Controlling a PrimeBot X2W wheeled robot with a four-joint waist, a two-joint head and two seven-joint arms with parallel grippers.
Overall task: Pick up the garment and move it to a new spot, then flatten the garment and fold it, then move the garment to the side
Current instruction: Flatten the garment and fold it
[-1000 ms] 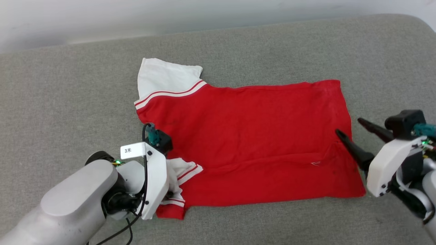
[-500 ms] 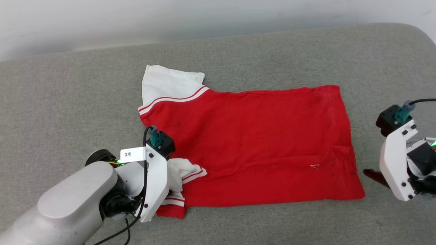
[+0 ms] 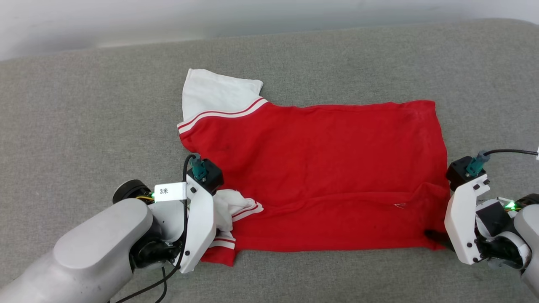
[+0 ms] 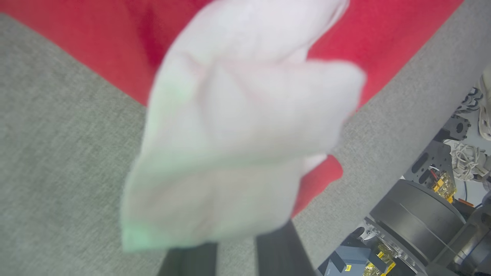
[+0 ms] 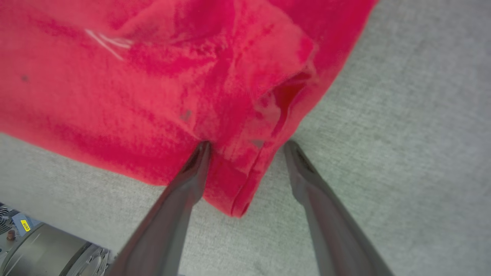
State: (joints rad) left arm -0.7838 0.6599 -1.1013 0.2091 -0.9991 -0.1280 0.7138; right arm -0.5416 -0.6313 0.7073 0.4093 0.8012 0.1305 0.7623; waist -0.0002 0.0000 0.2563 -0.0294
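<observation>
We have the garment (image 3: 320, 168) lying mostly flat on the grey upholstered surface (image 3: 84, 126), plain red side up, hem toward our right. Far sleeve (image 3: 219, 94) is spread out, white. Near sleeve (image 3: 238, 210) is bunched. Left gripper (image 4: 234, 245) is clamped on that near sleeve, with white fabric piled over its fingers. Right gripper (image 5: 247, 147) has its jaws wide apart, straddling the near hem corner (image 5: 234, 199): one finger on red fabric, the other on bare grey just beside the edge.
</observation>
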